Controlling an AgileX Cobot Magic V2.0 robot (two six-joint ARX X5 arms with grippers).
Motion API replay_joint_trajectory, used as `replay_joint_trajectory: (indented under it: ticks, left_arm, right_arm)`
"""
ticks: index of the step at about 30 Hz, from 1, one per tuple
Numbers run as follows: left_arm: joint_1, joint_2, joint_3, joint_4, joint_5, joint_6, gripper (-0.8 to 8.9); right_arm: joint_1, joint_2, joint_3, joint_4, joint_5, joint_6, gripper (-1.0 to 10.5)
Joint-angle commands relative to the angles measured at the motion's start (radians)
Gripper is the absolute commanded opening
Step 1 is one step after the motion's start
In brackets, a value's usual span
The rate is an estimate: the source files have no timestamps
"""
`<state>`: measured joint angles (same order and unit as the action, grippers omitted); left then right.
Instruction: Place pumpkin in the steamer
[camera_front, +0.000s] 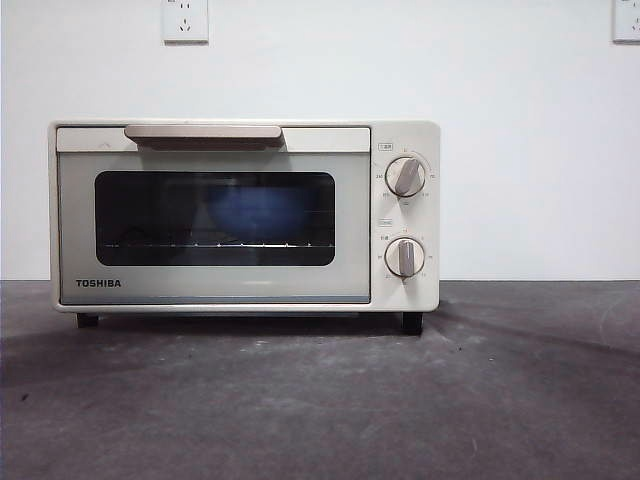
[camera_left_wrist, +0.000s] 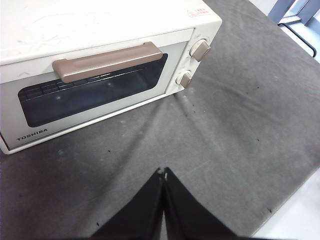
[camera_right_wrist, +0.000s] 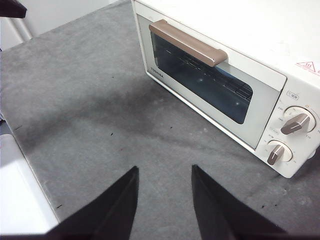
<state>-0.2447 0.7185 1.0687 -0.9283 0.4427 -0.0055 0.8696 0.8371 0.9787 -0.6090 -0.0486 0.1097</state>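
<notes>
Grey felt covers the desk, and on it the steamer stands with its door shut, the beige handle untouched. I cannot see the pumpkin in any view; only a dim blue shape shows behind the glass. My left tool has its jaws pressed together, my right tool is spread apart, both empty and well short of the steamer. I judge the risk is reaching in with nothing to carry, or bumping the shut door.
</notes>
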Motion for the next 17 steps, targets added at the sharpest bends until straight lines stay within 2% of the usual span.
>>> replay_joint_trajectory:
  ticks: [1, 2, 17]
  left_arm:
    - [-0.003, 0.004, 0.021, 0.008, -0.003, 0.017, 0.10]
    - [-0.003, 0.004, 0.021, 0.007, -0.003, 0.017, 0.10]
    - [-0.003, 0.004, 0.021, 0.008, -0.003, 0.017, 0.10]
  right_arm:
    - [0.010, 0.004, 0.009, 0.010, 0.004, 0.010, 0.9]
    - [0.010, 0.004, 0.009, 0.010, 0.004, 0.010, 0.1]
    - [0.010, 0.004, 0.009, 0.011, 0.004, 0.010, 0.1]
